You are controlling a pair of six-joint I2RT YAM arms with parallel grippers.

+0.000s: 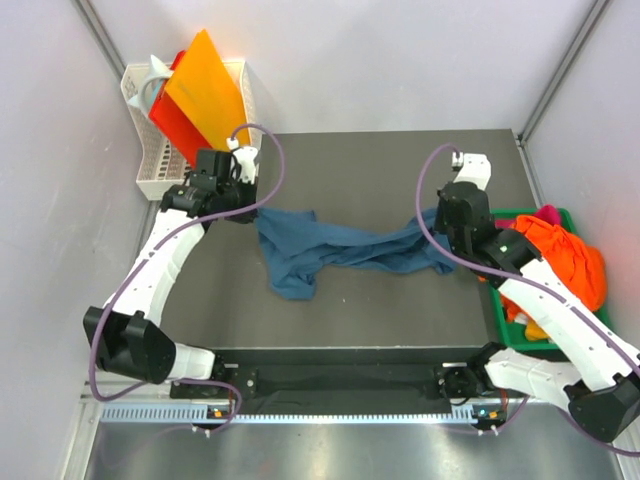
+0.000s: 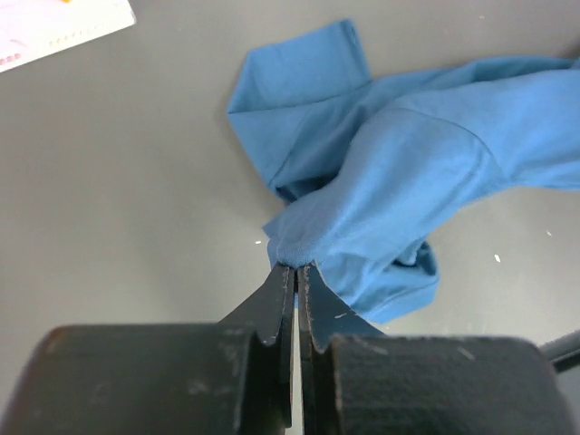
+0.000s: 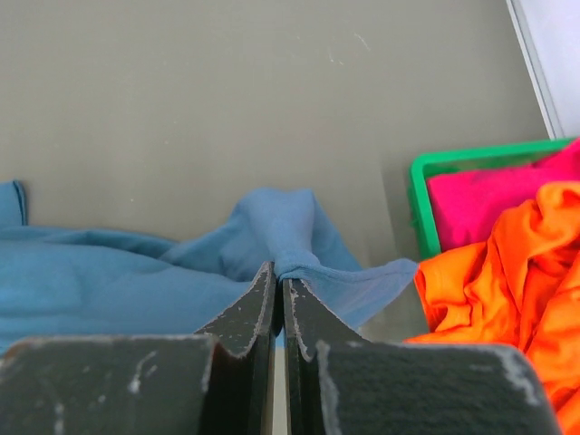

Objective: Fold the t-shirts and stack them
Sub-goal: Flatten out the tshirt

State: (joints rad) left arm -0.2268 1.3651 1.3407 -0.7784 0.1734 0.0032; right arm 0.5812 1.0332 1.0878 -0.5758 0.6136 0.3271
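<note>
Left gripper (image 2: 294, 269) and right gripper (image 3: 278, 273) each pinch shut on the teal t-shirt (image 1: 295, 255), mid-frame. Draw your arms apart evenly until the cloth spreads flat.

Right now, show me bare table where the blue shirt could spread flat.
Bare: the table beyond the blue shirt to its far edge, and the strip along its near edge. Crowded: the green tray, heaped with orange cloth.

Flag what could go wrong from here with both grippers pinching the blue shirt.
The left gripper and right gripper each pinch only a small bunch of the blue t-shirt; it may slip out under tension. The shirt lies twisted between them, so spreading may leave it crumpled. The green tray sits close; cloth could snag.
</note>
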